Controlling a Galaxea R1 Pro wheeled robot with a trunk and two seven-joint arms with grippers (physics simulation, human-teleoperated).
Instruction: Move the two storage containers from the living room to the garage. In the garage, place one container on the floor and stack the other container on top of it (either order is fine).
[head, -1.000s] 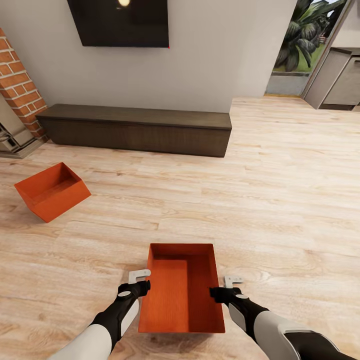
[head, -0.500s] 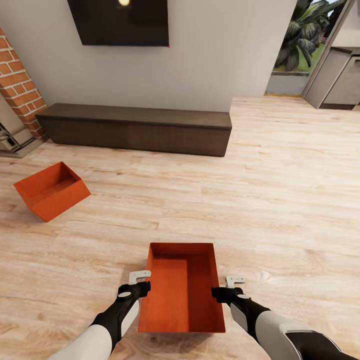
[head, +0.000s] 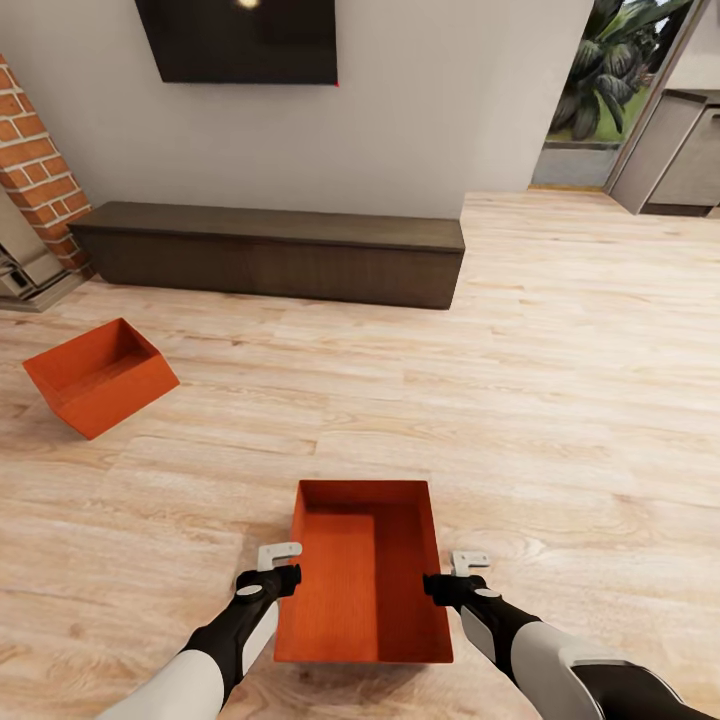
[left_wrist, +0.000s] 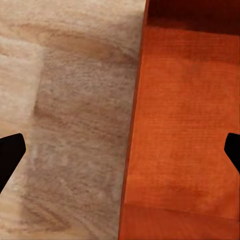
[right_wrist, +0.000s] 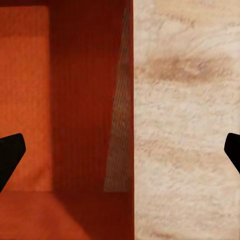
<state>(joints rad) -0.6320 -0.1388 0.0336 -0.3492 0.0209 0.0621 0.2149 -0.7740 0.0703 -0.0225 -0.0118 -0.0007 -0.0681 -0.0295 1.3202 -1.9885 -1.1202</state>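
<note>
Two orange-red storage containers lay on the light wood plank floor (head: 560, 400) of the living room. The nearer container (head: 362, 570) sat at the lower centre of the head view, open side up, its long axis running from the bottom of the frame toward the wall. The left gripper (head: 279, 565) straddled its left long wall and the right gripper (head: 456, 573) its right long wall. In each wrist view the two dark fingertips stood wide apart with the wall's rim between them, touching neither pad, so both grippers were spread and unclamped. The farther container (head: 98, 375) rested at the middle left of the frame, upright so its opening faced up, its long axis diagonal. Beyond it stood a low dark bench (head: 270, 253), a brick fireplace (head: 35, 170) at the left edge and a wall TV (head: 240, 40) at the top.
</note>
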